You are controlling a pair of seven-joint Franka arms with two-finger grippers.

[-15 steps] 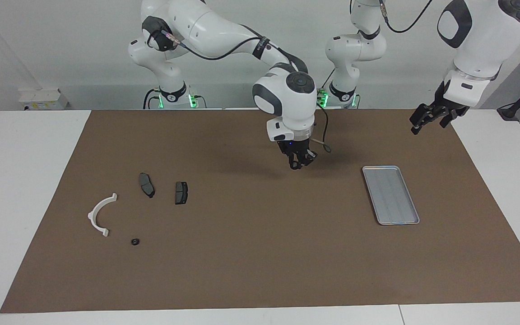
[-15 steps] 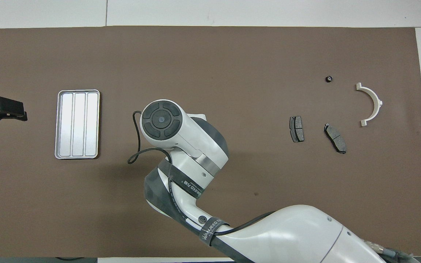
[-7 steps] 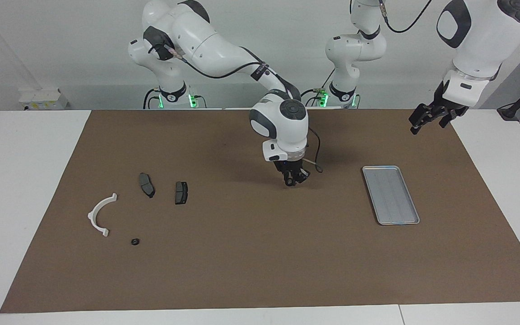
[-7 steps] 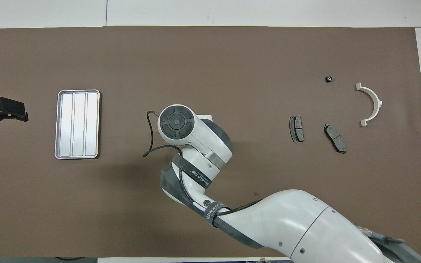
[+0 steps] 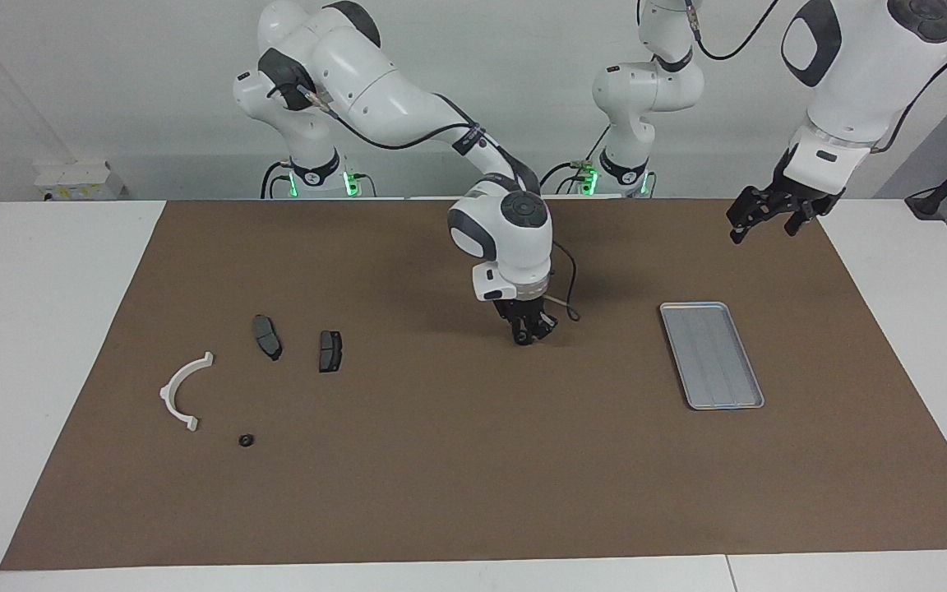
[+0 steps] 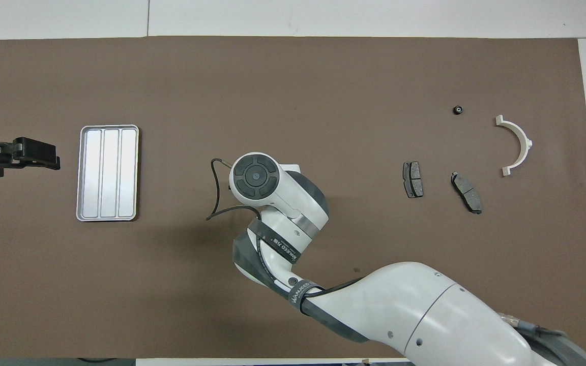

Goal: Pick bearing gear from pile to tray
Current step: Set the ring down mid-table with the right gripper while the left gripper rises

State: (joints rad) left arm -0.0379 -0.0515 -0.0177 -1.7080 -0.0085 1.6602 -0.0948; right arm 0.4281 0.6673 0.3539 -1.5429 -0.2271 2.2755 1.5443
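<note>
Since the earlier frame the right gripper (image 5: 529, 333) has sunk toward mid-frame over the bare surface (image 5: 441, 460), fingers nearly together, holding something too small to identify; the tray (image 5: 712, 353) lies right of it, nearer the moving, open-fingered left gripper (image 5: 757, 215), the pile's ring (image 5: 247, 441) lower left.

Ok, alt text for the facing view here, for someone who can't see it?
The right gripper hangs low over the bare middle of a brown mat, between the empty tray and the pile of small parts. The left gripper moves, raised, fingers open, at the left arm's end.
</note>
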